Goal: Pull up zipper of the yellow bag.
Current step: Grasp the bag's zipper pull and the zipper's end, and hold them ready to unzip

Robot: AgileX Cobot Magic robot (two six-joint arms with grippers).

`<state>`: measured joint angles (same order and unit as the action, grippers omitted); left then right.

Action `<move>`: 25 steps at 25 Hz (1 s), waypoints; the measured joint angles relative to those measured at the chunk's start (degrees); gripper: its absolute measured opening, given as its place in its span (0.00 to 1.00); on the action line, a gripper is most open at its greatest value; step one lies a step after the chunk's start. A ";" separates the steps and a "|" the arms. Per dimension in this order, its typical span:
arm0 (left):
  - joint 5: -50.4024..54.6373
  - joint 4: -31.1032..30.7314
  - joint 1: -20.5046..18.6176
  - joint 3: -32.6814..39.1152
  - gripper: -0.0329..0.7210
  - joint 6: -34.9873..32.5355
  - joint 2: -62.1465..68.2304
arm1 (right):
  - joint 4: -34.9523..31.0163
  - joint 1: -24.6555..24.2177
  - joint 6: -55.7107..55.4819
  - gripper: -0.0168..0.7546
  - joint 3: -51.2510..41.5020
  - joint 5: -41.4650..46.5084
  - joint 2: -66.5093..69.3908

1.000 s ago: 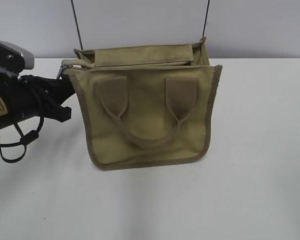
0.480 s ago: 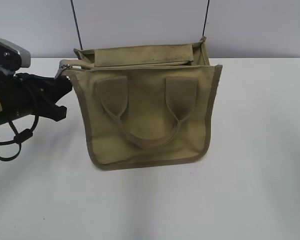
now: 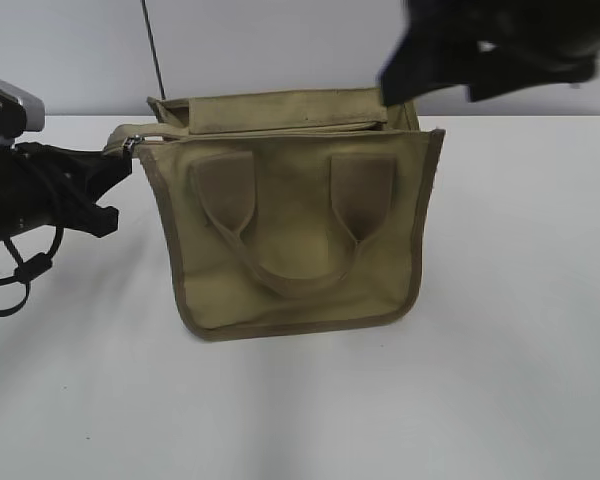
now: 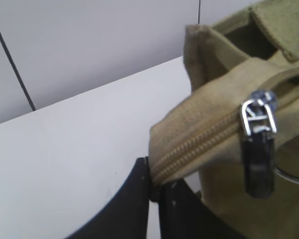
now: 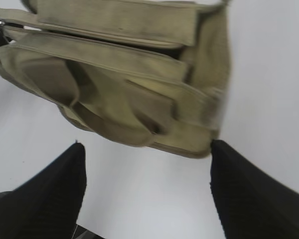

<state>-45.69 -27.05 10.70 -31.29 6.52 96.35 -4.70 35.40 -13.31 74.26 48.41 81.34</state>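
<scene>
**Zipper tail pinched at the bag's left corner**

Zipper (image 4: 199, 144) runs along the top of the yellow bag (image 3: 295, 225), which stands upright on the white counter (image 3: 300, 400), handle side facing the camera. Left pincer (image 4: 154, 186) sits just beside the bag's upper left corner, clamped tight on the tape end of the zipper. The silver pull tab (image 4: 259, 119) hangs a bit further along the teeth toward the bag. Right pincer (image 5: 144, 194) hovers above the bag's right side, fingers (image 5: 249, 194) spread wide, touching nothing.
</scene>
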 joint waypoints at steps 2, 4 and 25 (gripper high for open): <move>-0.33 -0.58 0.00 0.00 0.05 0.00 0.00 | 0.36 3.84 -1.20 0.75 7.00 -0.02 6.59; -0.43 -0.77 0.00 0.00 0.05 0.00 0.00 | 0.29 6.60 -1.81 0.73 15.64 0.22 12.93; -1.24 -0.88 -0.18 -0.06 0.05 0.00 -0.02 | -13.36 10.01 -1.55 0.48 51.60 14.33 46.36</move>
<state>-46.93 -27.93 10.52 -31.35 6.52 96.33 -18.06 45.41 -14.86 125.87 62.74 127.70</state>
